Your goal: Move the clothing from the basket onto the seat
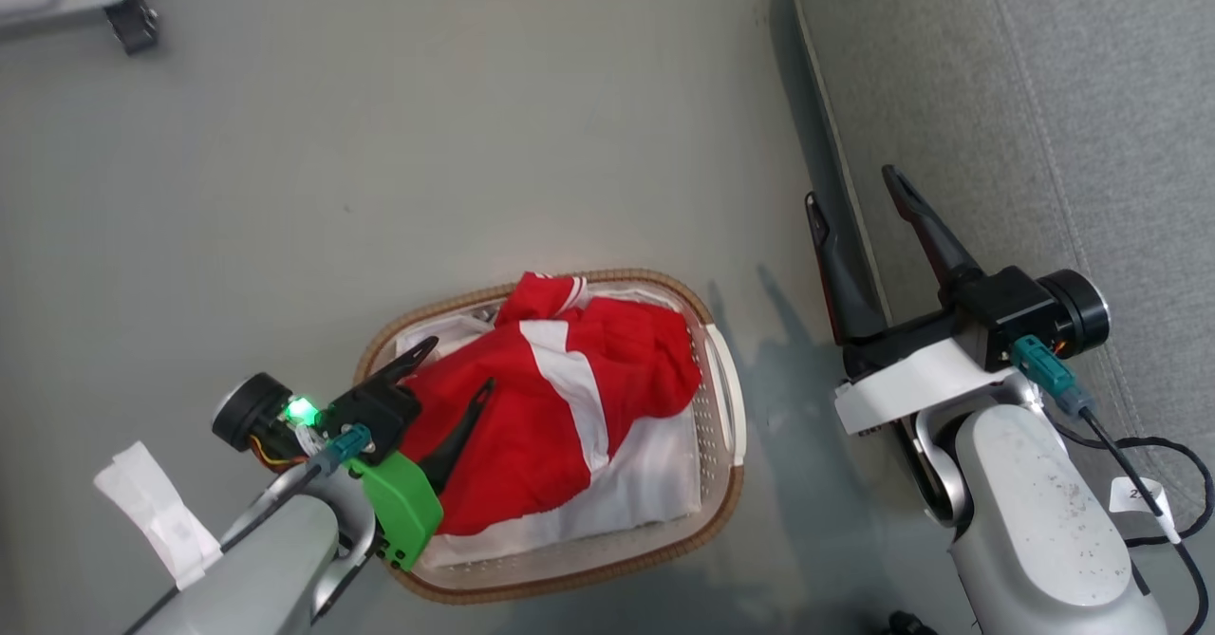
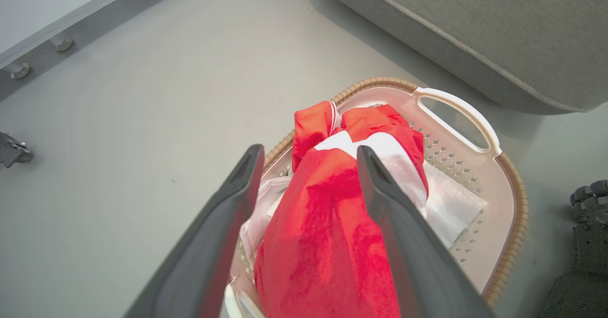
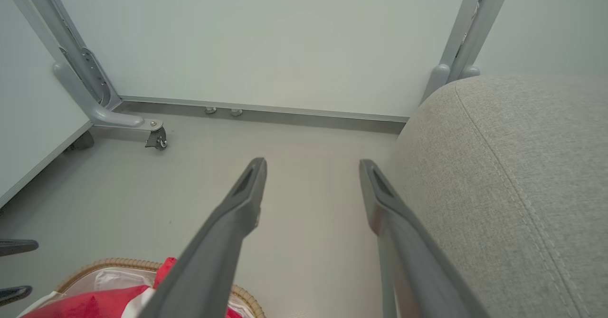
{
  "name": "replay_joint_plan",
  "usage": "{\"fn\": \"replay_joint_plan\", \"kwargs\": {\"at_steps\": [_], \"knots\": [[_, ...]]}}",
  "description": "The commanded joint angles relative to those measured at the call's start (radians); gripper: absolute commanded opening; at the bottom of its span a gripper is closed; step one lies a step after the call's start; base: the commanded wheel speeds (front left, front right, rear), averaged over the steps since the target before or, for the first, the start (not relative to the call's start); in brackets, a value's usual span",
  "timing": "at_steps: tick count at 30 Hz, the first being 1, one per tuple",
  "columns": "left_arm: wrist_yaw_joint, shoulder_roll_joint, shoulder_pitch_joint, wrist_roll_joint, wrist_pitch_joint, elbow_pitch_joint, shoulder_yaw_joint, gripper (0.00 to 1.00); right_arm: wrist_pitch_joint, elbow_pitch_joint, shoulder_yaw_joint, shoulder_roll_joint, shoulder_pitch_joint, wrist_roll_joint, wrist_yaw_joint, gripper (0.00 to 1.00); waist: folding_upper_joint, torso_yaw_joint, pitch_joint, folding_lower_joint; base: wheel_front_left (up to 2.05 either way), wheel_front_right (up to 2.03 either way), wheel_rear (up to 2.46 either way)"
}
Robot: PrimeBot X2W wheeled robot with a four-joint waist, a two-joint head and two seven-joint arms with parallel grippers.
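The red clothing with white stripes lies heaped in the oval cream basket, on top of a white sheet. My left gripper is open over the basket's left end. In the left wrist view the clothing shows between the spread fingers of that gripper, inside the basket; I cannot tell if they touch it. My right gripper stands open and empty over the floor at the edge of the grey seat. In the right wrist view this gripper points at the wall, with the seat on its right.
A grey frame leg with a caster stands on the floor at the far left, and the same caster sits near the wall panel. A black cable hangs by my right forearm. Bare grey floor lies between basket and seat.
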Motion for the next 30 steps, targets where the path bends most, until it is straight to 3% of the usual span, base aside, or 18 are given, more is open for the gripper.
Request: {"fn": "replay_joint_plan", "kwargs": {"at_steps": [1, 11, 22, 30], "knots": [[-0.003, 0.02, -0.044, -0.015, -0.001, 0.015, -0.03, 1.0, -0.004, -0.011, -0.003, -0.003, -0.016, 0.01, -0.001, 1.0, 0.0, -0.046, 0.109, -0.0001, 0.0, 0.0, 0.0], [-0.002, 0.058, -0.185, -0.101, -0.001, 0.164, -0.224, 1.0, -0.004, -0.045, 0.012, -0.003, -0.019, 0.016, -0.001, 1.0, 0.0, -0.079, 0.212, -0.0001, 0.0, 0.0, 0.0], [-0.002, 0.048, -0.285, -0.16, -0.001, 0.285, -0.385, 1.0, -0.004, -0.065, 0.038, -0.003, -0.01, 0.034, -0.001, 1.0, 0.0, -0.104, 0.296, -0.0001, 0.0, 0.0, 0.0], [-0.002, 0.021, -0.294, -0.178, -0.001, 0.316, -0.423, 1.0, -0.004, -0.074, 0.06, -0.003, -0.02, 0.052, -0.001, 1.0, 0.0, -0.118, 0.323, -0.0001, 0.0, 0.0, 0.0]]}}
